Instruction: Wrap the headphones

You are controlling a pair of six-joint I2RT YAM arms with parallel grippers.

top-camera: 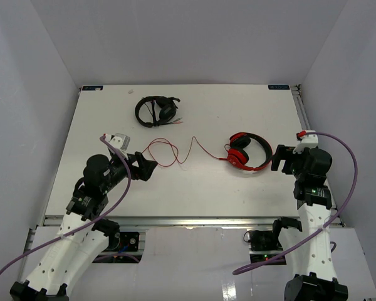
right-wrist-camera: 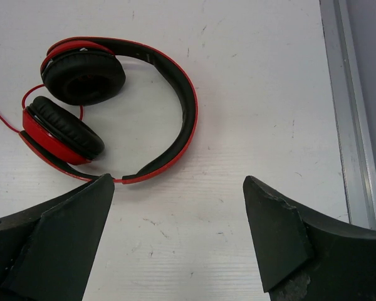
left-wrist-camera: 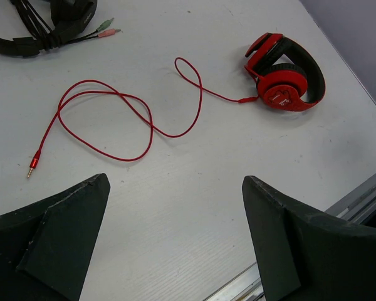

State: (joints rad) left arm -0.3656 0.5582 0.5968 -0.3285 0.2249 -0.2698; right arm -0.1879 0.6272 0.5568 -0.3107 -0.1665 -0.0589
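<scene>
The red headphones (top-camera: 247, 151) lie flat on the white table, right of centre, ear cups folded inward. They also show in the right wrist view (right-wrist-camera: 106, 103) and the left wrist view (left-wrist-camera: 287, 74). Their thin red cable (top-camera: 175, 150) runs left in loose loops; its plug (left-wrist-camera: 32, 165) lies free on the table. My left gripper (top-camera: 151, 167) is open and empty, just left of the cable loops. My right gripper (top-camera: 277, 158) is open and empty, just right of the headband.
Black headphones (top-camera: 156, 111) with a bundled cable lie at the back, left of centre, and show in the left wrist view (left-wrist-camera: 44, 25). A metal rail (right-wrist-camera: 351, 113) runs along the table's right edge. White walls enclose the table.
</scene>
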